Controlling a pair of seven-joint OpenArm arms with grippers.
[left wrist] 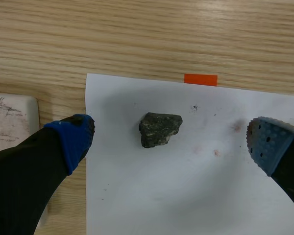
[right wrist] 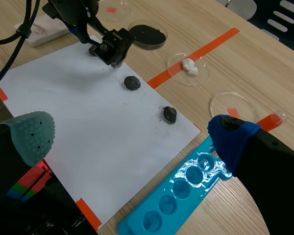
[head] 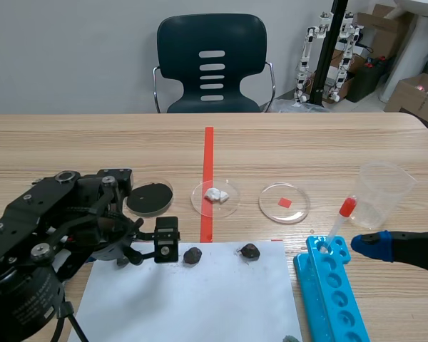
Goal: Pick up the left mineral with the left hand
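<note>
The left mineral (head: pixel 192 255) (right wrist: pixel 132 82), a small dark grey rock, lies on the white paper (head: pixel 192 299) near its far edge. The right mineral (head: pixel 250 251) (right wrist: pixel 170 114) sits on the same sheet, further right. My left gripper (head: pixel 166 246) is over the left mineral. In the left wrist view the left gripper (left wrist: pixel 171 137) is open, and the rock (left wrist: pixel 159 129) rests on the paper between its blue pads, touching neither. My right gripper (right wrist: pixel 132 142) is open and holds nothing, raised at the right above the blue rack (head: pixel 332 292).
Beyond the paper stand three petri dishes: one with black powder (head: pixel 150 197), one with white lumps (head: pixel 215 196), one with a red chip (head: pixel 284 203). A red-capped dropper (head: pixel 342 217) stands in the rack beside a clear cup (head: pixel 385 192). A white slab (left wrist: pixel 10 122) lies left of the paper.
</note>
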